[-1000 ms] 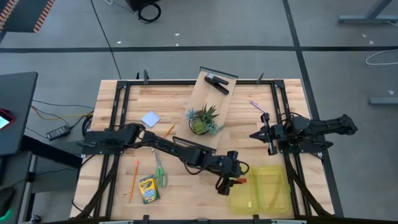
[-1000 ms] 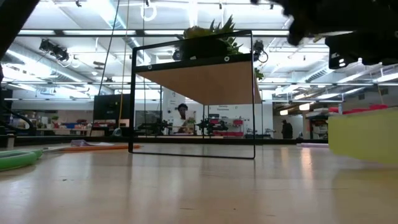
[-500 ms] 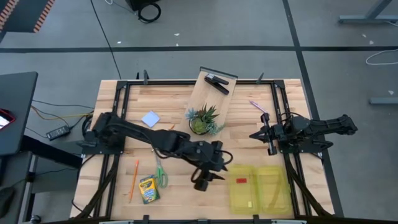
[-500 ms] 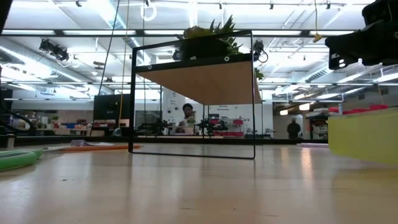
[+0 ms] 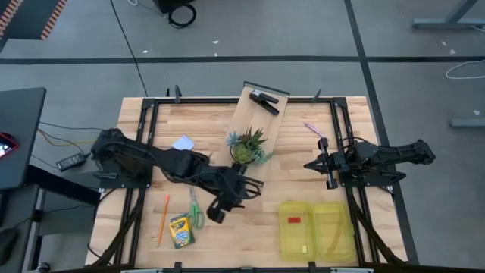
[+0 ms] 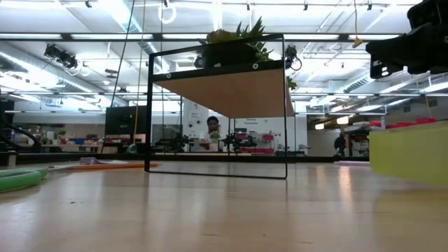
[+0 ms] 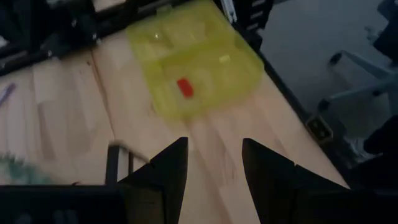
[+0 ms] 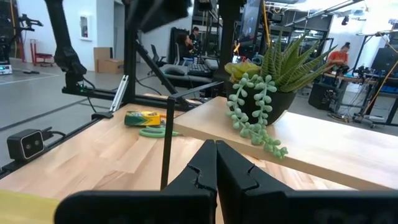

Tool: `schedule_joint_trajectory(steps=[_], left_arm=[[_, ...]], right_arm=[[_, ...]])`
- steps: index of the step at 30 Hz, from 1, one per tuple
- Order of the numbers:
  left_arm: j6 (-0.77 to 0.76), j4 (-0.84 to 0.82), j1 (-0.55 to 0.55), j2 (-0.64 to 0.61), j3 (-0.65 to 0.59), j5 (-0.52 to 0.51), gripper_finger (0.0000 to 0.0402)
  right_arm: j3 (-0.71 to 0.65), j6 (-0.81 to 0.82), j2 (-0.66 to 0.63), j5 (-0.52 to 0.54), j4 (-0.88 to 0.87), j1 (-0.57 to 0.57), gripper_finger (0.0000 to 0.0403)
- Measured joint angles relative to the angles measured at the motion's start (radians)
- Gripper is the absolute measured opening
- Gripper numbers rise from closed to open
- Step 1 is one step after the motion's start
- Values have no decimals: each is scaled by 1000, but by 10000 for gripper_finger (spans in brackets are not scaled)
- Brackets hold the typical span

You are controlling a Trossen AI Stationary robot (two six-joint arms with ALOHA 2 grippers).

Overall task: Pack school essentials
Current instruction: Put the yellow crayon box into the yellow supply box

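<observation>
My left gripper (image 5: 215, 215) hangs open and empty over bare wood, between the green-handled scissors (image 5: 195, 211) and the yellow case (image 5: 326, 235). The left wrist view shows its gap (image 7: 214, 163), with the case (image 7: 205, 50) and a small red piece (image 7: 184, 87) lying in it ahead. The crayon box (image 5: 180, 231) lies flat near the table's near edge. One orange pencil (image 5: 163, 218) lies left of it, another (image 5: 205, 160) lies near the pale pad (image 5: 183, 143). My right gripper (image 5: 311, 164) waits shut at the table's right; its fingers meet (image 8: 216, 152).
A raised wooden shelf (image 5: 258, 121) on a black frame carries the spiky potted plant (image 5: 247, 145) and a black stapler (image 5: 264, 100). A purple pen (image 5: 314, 130) lies at the far right. Bare wood lies between the scissors and the case.
My left gripper has drawn back from the yellow case toward the table's left, ending beside the scissors. The small red piece has stayed in the case. The right arm has kept still.
</observation>
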Motion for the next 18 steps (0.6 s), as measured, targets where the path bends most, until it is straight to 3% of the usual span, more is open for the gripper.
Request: schedule_joint_trajectory(steps=[5,12,18], left_arm=[[13,-8,-17,-122,-144,44,160],[115,-165,-68,-212,-250,81,165],[215,-274,-151,-212,-251,78,222]], right_arm=[[0,0,0,0,-1,0,7],[0,0,0,0,-2,0,7],[0,0,0,0,-2,0,7]])
